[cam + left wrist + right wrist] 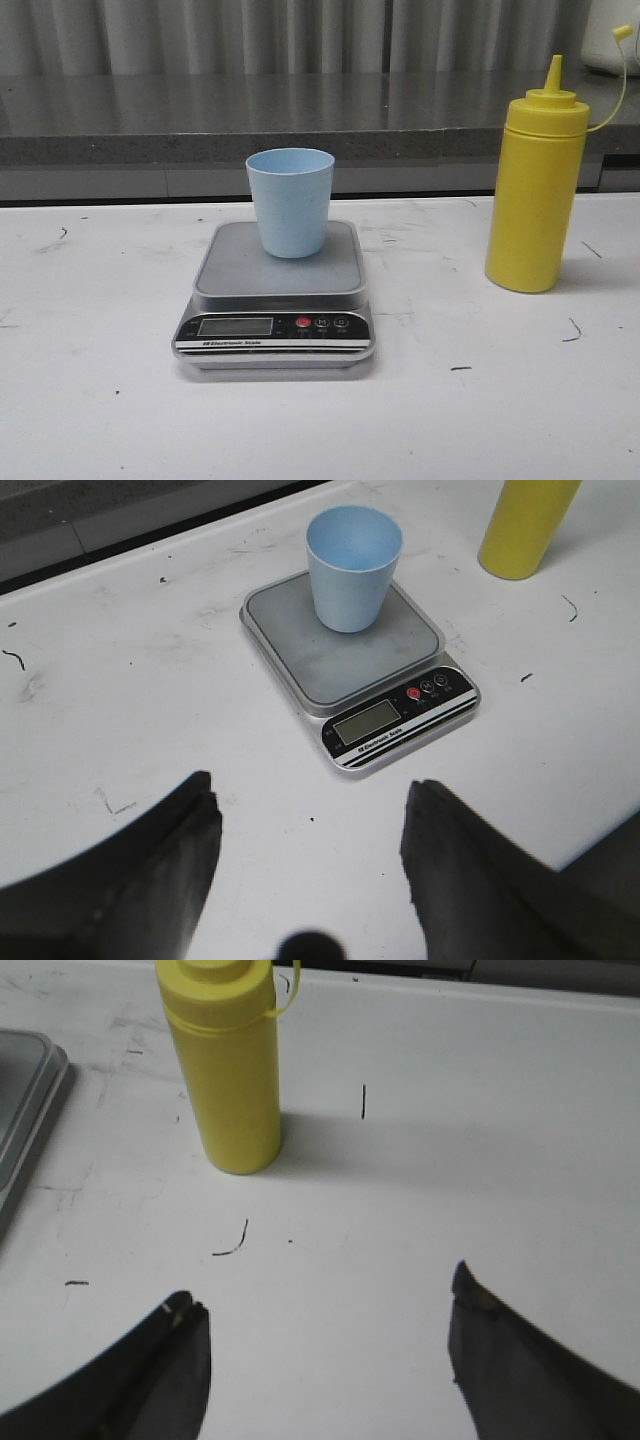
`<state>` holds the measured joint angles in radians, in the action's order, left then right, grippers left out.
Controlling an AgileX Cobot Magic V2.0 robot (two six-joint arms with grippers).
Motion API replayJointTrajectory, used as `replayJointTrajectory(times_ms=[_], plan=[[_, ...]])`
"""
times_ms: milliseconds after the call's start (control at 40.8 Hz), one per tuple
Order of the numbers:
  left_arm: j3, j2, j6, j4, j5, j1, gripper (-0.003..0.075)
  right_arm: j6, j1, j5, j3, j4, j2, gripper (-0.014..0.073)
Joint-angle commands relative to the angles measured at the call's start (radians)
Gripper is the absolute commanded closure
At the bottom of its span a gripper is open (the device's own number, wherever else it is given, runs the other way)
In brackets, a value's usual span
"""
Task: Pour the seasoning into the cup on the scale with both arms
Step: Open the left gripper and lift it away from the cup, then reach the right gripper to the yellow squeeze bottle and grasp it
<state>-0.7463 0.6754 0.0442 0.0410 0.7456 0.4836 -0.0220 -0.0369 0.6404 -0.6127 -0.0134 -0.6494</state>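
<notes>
The pale blue cup stands upright and empty on the silver scale at the table's middle. The yellow seasoning bottle stands upright to the right of the scale, its small cap hanging off its tether. No arm shows in the front view. In the left wrist view my left gripper is open and empty over bare table, short of the scale and cup. In the right wrist view my right gripper is open and empty, short of the bottle.
A white table with small dark marks lies around the scale. A grey ledge and curtain run along the back. The scale's edge shows in the right wrist view.
</notes>
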Motion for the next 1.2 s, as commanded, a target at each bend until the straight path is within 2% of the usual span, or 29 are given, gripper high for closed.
replayJointTrajectory(times_ms=[0,172,392,490,833,980,1176], plan=[[-0.027,0.0,-0.003,0.012,-0.073,0.008,0.0321,-0.008,0.007,-0.11,-0.035,-0.006,-0.005,0.0071],[-0.027,0.0,-0.003,0.012,-0.073,0.008,0.0321,-0.008,-0.005,-0.145,-0.035,-0.015,-0.01,0.0071],[-0.027,0.0,-0.003,0.012,-0.073,0.008,0.0321,-0.027,-0.121,-0.192,-0.035,-0.015,-0.078,0.0011],[-0.027,0.0,-0.003,0.012,-0.073,0.008,0.0321,-0.029,-0.162,-0.216,-0.035,-0.014,-0.135,0.0013],[-0.027,0.0,-0.003,0.012,-0.073,0.008,0.0321,-0.002,-0.166,-0.405,-0.012,-0.083,-0.342,0.0013],[-0.027,0.0,-0.003,0.012,-0.073,0.008,0.0321,-0.002,-0.166,-0.62,0.095,-0.083,-0.412,0.0013],[-0.027,0.0,-0.003,0.012,-0.073,0.008,0.0321,0.044,-0.166,-1.024,0.246,-0.082,-0.516,0.0013]])
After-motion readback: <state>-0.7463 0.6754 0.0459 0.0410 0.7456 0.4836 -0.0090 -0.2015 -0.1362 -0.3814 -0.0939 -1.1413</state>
